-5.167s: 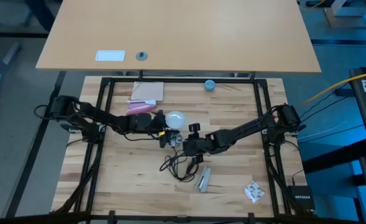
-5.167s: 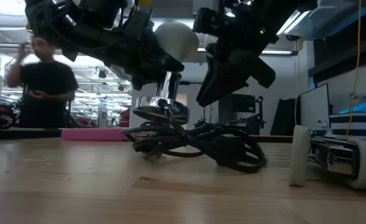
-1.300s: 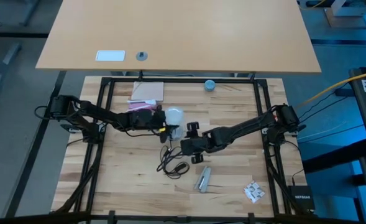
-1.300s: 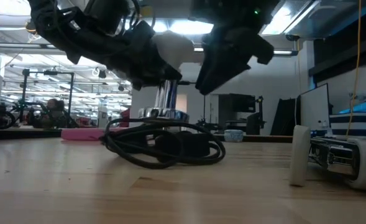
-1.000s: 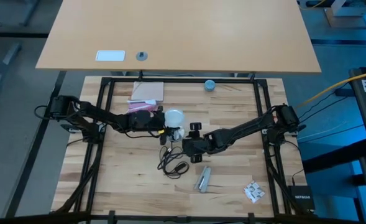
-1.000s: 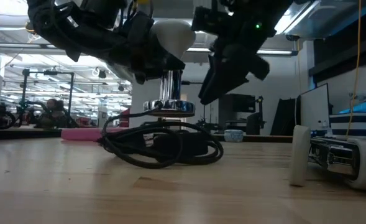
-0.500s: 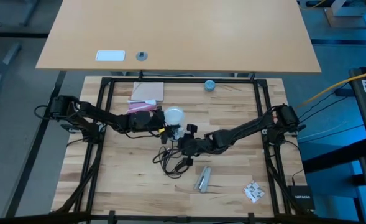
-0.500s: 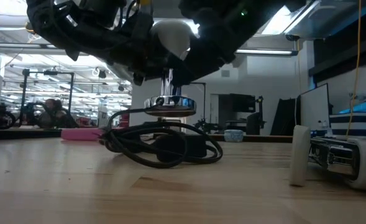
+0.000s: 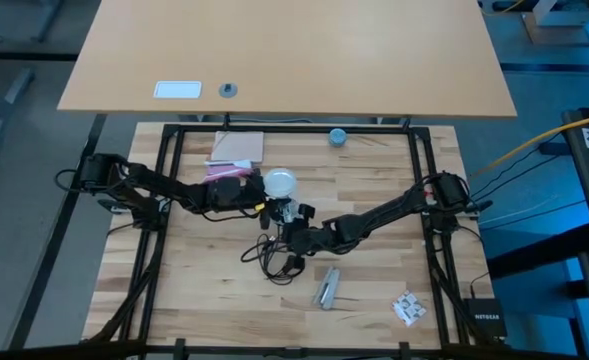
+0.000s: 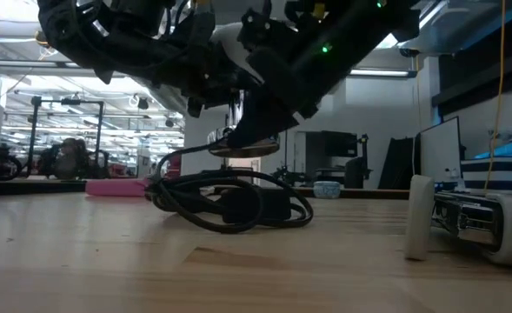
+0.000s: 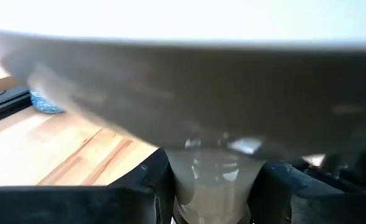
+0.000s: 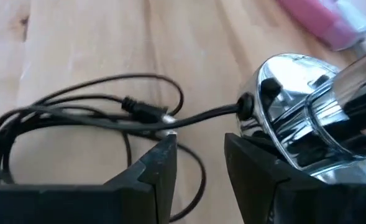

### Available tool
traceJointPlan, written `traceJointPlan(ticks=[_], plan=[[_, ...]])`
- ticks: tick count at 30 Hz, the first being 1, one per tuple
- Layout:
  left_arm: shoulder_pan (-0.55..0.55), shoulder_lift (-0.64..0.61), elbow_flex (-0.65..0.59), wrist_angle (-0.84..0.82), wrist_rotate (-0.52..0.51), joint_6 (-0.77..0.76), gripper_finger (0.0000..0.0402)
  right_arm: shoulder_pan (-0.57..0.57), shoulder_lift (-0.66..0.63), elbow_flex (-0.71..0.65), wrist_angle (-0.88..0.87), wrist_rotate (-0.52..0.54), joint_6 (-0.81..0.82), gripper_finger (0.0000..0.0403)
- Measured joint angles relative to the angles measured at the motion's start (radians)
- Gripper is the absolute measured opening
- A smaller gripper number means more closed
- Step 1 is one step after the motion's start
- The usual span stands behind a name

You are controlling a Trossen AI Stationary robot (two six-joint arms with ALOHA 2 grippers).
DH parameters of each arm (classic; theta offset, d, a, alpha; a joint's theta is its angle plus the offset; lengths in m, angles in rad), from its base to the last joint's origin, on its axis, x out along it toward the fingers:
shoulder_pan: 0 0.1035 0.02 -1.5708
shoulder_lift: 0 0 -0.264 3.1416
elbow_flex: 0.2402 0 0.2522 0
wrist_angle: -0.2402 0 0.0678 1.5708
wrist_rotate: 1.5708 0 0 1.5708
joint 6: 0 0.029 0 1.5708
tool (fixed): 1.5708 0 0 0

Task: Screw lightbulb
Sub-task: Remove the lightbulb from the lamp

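Left gripper [image 9: 265,206] clenched on lightbulb [image 9: 279,184] neck | right gripper [image 12: 198,165] jaws parted beside chrome lamp base [image 12: 307,124] | risk: unsteadied base turning, cross-threading.

The white frosted lightbulb [image 9: 280,183] sits globe-up above the middle of the table, its pale neck pointing down.

Both arms reach inward, meeting mid-table. The left claw [image 9: 265,203] is clamped on the bulb's neck; the right claw [image 12: 200,163] stands slightly parted.
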Motion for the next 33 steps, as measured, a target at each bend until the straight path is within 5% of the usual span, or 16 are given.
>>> traceJointPlan(ticks=[19,33], plan=[[-0.002,0.001,-0.002,-0.019,-0.015,-0.005,0.0147,-0.013,0.132,0.004,0.311,0.114,-0.029,0.0137],[-0.002,0.001,0.000,-0.006,0.002,-0.013,0.0152,-0.016,0.163,0.003,0.477,0.231,-0.242,0.0137]])
